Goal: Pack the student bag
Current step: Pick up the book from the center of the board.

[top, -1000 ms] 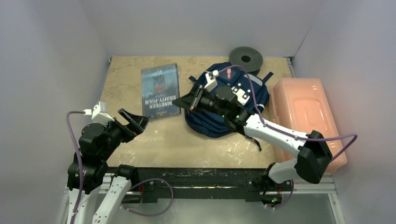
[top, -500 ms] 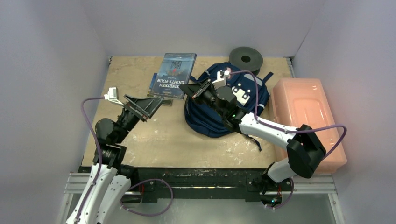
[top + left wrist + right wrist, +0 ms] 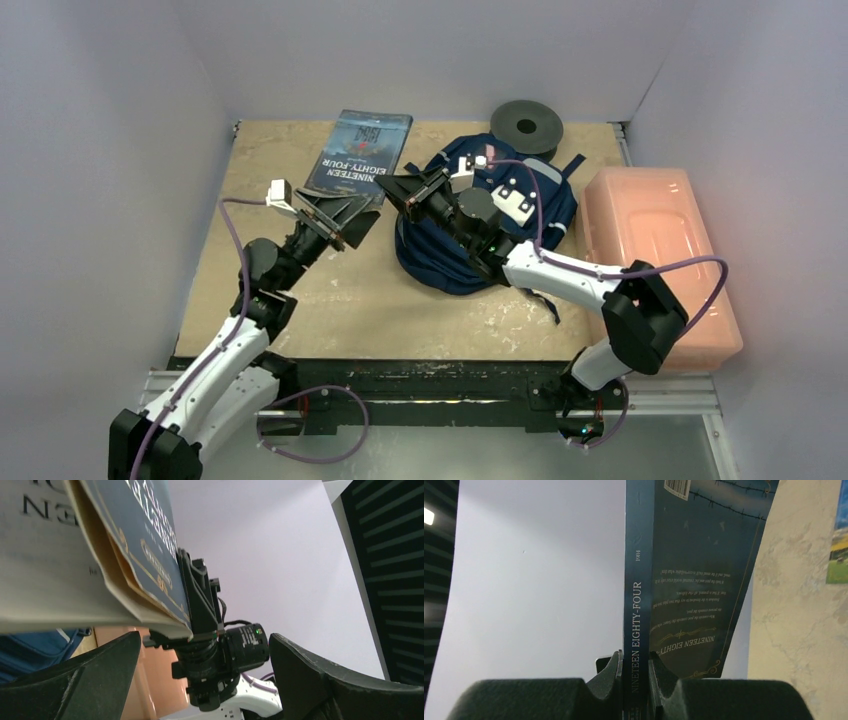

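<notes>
Right jaws pinched shut on book (image 3: 362, 150) spine. Left jaws spread wide about its near edge, gripping nothing. Bag (image 3: 445, 265) lies just right of book; right arm nearer.

Text log | book (image 3: 358, 152), near counter's far edge, left of centre: front cover "NINETEEN EIGHTY-FOUR", upside down in top view | spine (image 3: 636, 605): "1984", "NINETEEN EIGHTY-FOUR" | back cover (image 3: 696, 580): title repeated, upside down; blurb too small to read | barcode (image 3: 676, 488): digits unreadable | left wrist view, book face: fragment "EN", parts of other letters; more lettering on blue face
</notes>
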### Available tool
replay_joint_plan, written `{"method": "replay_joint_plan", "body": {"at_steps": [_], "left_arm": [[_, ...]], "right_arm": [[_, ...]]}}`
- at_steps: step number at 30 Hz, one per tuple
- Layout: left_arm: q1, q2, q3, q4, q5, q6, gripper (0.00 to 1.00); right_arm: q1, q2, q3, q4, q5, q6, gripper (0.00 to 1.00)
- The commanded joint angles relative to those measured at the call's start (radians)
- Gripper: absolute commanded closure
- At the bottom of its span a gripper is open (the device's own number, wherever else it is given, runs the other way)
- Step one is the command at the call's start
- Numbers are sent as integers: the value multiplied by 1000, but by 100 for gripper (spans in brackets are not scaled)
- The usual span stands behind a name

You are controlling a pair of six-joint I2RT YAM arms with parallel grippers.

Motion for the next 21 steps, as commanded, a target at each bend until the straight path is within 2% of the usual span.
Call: {"method": "replay_joint_plan", "body": {"at_steps": [1, 4, 8, 9, 11, 14, 18, 19, 21], "left_arm": [[-29, 50, 11, 114, -165, 56, 1], [-81, 90, -32, 184, -331, 11, 7], [-133, 119, -111, 339, -578, 10, 24], [-137, 117, -121, 346, -607, 26, 30], [-144, 108, -129, 342, -657, 50, 34], [-165, 100, -143, 354, -733, 90, 50], [-173, 128, -152, 397, -768, 108, 64], [-173, 137, -157, 417, -767, 112, 68], [-173, 155, -169, 455, -756, 118, 82]], "right_arm": [[42, -68, 18, 203, 26, 97, 100], [71, -95, -11, 207, 77, 110, 100], [92, -117, -52, 212, 137, 123, 100], [96, -125, -62, 210, 150, 121, 100], [99, -143, -83, 205, 171, 122, 100], [103, -168, -103, 173, 183, 123, 100], [110, -189, -139, 159, 205, 125, 99], [110, -197, -145, 137, 209, 121, 93], [110, -224, -141, 36, 202, 75, 68]]}}
